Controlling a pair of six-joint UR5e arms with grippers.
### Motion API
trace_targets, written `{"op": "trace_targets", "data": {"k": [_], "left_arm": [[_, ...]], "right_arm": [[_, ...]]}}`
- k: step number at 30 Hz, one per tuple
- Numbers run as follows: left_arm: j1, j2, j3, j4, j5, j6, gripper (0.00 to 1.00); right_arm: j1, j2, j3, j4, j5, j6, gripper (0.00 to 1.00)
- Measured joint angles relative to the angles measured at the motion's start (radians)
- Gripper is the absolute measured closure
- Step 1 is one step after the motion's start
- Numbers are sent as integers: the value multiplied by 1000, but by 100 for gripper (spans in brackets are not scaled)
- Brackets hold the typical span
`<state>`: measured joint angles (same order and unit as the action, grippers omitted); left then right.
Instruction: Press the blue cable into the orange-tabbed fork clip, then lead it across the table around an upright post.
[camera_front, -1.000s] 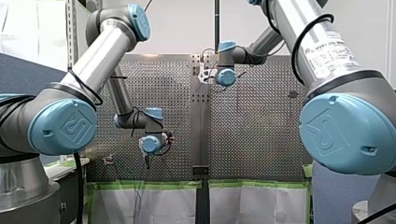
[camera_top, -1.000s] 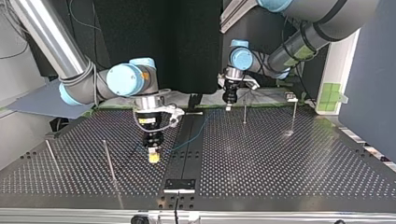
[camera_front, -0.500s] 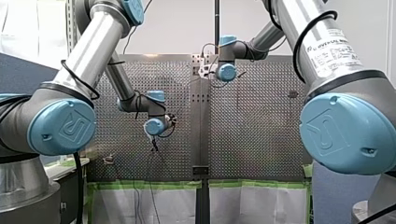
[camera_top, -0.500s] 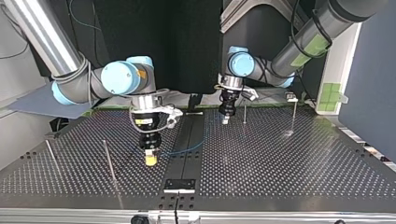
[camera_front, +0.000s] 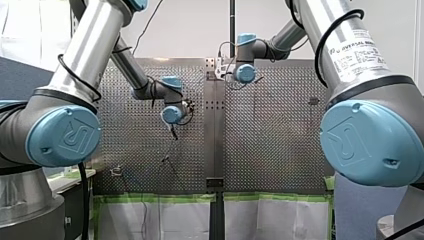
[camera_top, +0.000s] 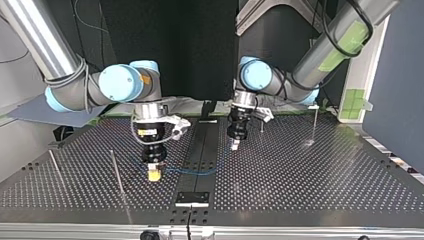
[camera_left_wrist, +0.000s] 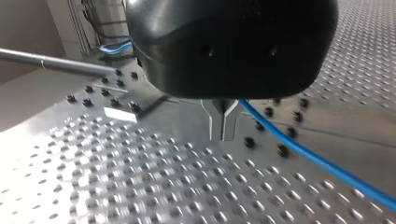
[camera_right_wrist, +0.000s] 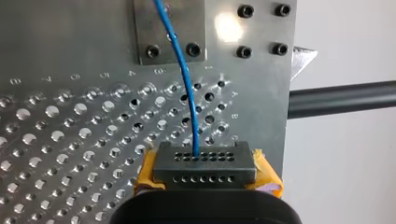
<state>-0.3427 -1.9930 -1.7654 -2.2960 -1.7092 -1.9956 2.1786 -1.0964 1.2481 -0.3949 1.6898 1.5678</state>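
Observation:
In the top view my right gripper (camera_top: 154, 174), with yellow pads, hangs just above the perforated table (camera_top: 310, 185), left of the centre strip. The right wrist view shows it (camera_right_wrist: 204, 164) shut on the blue cable (camera_right_wrist: 184, 79), which runs straight ahead over the plate. That cable (camera_top: 192, 172) sags across the centre strip toward my left gripper (camera_top: 234, 145). The metal fingers (camera_left_wrist: 216, 122) of my left gripper (camera_left_wrist: 222, 135) are shut, and the cable (camera_left_wrist: 317, 161) comes out beside them. A small clip (camera_front: 116, 171) sits at the front view's left.
Thin upright posts stand on the plate: two (camera_top: 116, 172) (camera_top: 54, 167) at the top view's left, one (camera_top: 315, 125) at its right and one (camera_top: 261, 126) just behind my left gripper. A dark plate (camera_top: 192, 198) is bolted on the centre strip near the front edge.
In the top view my left gripper came forward and slightly left, away from the back edge. My right gripper drifted left and nearer. The cable between them now lies lower across the strip.

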Motion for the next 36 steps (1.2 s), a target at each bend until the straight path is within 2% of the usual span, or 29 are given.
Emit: {"op": "trace_targets", "data": {"k": [9, 17, 28, 36], "left_arm": [[-31, 10, 74, -74, 12, 0, 98], [-47, 42, 144, -144, 12, -16, 98], [-80, 46, 243, -243, 22, -20, 98], [-95, 46, 317, -304, 23, -21, 98]], "right_arm": [[-10, -28, 0, 12, 1, 5, 100], [-23, -32, 0, 35, 9, 6, 100], [-45, -40, 0, 48, 13, 8, 100], [-66, -66, 0, 51, 13, 25, 100]]}}
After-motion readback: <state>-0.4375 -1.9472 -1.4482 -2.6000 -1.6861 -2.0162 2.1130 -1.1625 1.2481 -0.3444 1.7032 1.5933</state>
